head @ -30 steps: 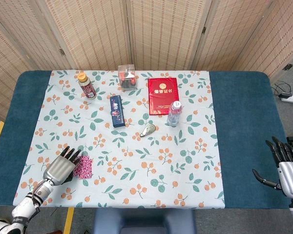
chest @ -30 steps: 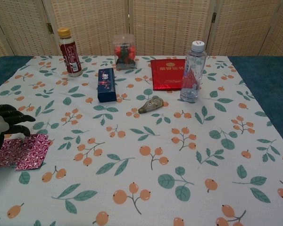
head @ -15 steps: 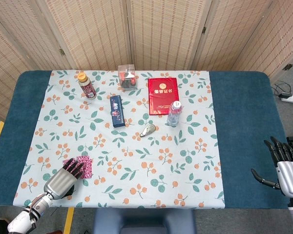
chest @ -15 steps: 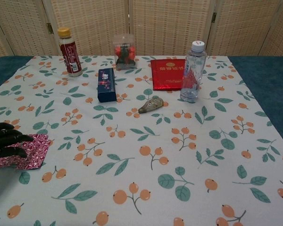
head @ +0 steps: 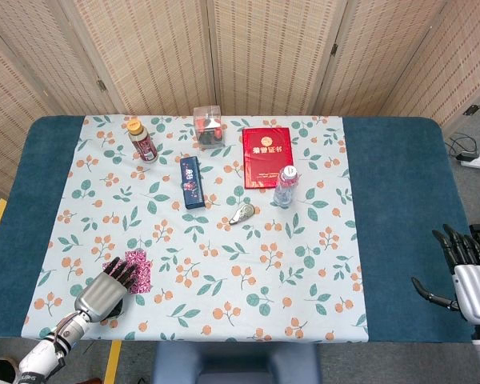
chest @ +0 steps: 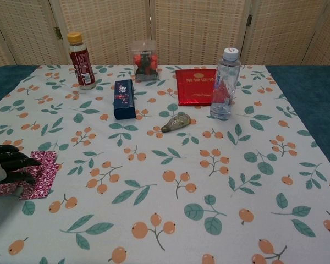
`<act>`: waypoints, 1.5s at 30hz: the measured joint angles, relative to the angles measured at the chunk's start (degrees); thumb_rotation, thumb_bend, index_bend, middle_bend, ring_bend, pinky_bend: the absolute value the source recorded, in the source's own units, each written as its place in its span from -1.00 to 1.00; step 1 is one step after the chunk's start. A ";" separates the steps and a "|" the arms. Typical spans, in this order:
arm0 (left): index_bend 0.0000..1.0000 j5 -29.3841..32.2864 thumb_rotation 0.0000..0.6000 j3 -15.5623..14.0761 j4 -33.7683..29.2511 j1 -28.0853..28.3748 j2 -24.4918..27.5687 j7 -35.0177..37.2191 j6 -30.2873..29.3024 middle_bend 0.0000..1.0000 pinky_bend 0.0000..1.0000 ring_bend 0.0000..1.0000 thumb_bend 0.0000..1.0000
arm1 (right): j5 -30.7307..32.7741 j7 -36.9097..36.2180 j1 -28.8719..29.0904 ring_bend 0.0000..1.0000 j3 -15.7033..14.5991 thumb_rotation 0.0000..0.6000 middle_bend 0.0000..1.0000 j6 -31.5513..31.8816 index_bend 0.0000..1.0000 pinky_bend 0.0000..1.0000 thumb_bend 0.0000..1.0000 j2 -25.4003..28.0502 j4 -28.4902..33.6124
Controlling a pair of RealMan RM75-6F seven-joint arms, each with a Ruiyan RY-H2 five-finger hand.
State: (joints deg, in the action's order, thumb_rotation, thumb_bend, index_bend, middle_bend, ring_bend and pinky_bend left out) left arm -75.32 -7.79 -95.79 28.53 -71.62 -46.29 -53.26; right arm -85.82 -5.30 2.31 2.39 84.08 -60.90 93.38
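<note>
The left hand (head: 104, 292) lies at the table's seven o'clock corner, its dark fingers (chest: 14, 163) spread flat on the shiny red packet (chest: 36, 175), pressing it, not clamping it. To do this well, I think it should press softly and slide slowly so the packet stays flat. The right hand (head: 468, 276) waits at four o'clock, fingers apart, empty. The left hand hides part of the packet.

My left hand (head: 104, 292) now lies nearer the desk's front edge than a second ago, after dipping lower still. The pink foil packet (chest: 37, 173) has not slid forward with it, my fingers (chest: 16, 163) pressing on top.
</note>
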 measured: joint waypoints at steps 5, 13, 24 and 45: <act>-0.64 1.96 -0.25 0.90 0.57 0.58 -0.49 -0.40 0.18 -1.00 -1.00 -1.00 0.88 | 0.15 -0.02 -0.11 -1.00 0.01 -0.04 -1.00 0.07 -1.00 -1.00 -0.34 0.08 0.04; -0.66 4.92 -0.25 2.31 1.70 1.78 -1.31 -0.35 0.57 -1.00 -1.00 -1.00 0.88 | 0.12 -0.16 -0.14 -1.00 -0.01 -0.04 -1.00 0.04 -1.00 -1.00 -0.34 0.14 -0.02; -0.66 8.58 -0.26 3.38 2.83 3.40 -1.83 -0.93 0.78 -1.00 -1.00 -1.00 0.89 | 0.34 -0.35 -0.31 -1.00 -0.02 -0.04 -1.00 0.09 -1.00 -1.00 -0.34 0.19 -0.08; -0.67 4.53 -0.25 -1.32 -3.27 1.61 0.96 -2.50 -2.75 -1.00 -1.00 -1.00 0.88 | 0.60 -0.71 -0.01 -1.00 -0.03 -0.03 -1.00 -0.80 -1.00 -1.00 -0.34 -0.16 -0.69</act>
State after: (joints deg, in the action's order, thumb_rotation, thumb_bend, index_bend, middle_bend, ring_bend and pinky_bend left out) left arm -70.79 -9.11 -99.06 30.14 -70.66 -48.80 -56.01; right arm -85.22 -6.01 2.30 2.36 83.29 -61.06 92.69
